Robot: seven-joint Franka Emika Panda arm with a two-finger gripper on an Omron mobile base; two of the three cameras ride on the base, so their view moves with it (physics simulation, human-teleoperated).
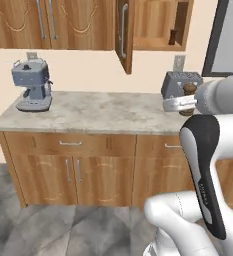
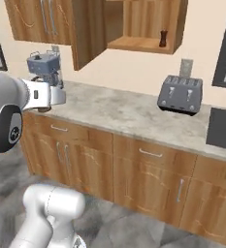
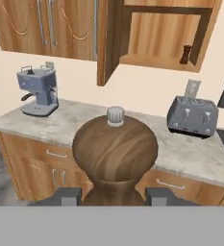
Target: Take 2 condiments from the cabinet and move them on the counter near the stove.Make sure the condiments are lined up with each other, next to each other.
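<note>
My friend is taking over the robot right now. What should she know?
Gripper: shut on a brown wooden shaker, held up in the air in front of the counter.
The other shaker, the dark one, stands on the shelf of the open cabinet.
Also on the counter: a coffee machine at one end and a toaster nearer the black stove.
Done: cabinet door opened, first shaker taken out.
Left: set this shaker on the counter near the stove, fetch the dark one, and stand it right beside the first so they line up.
</note>
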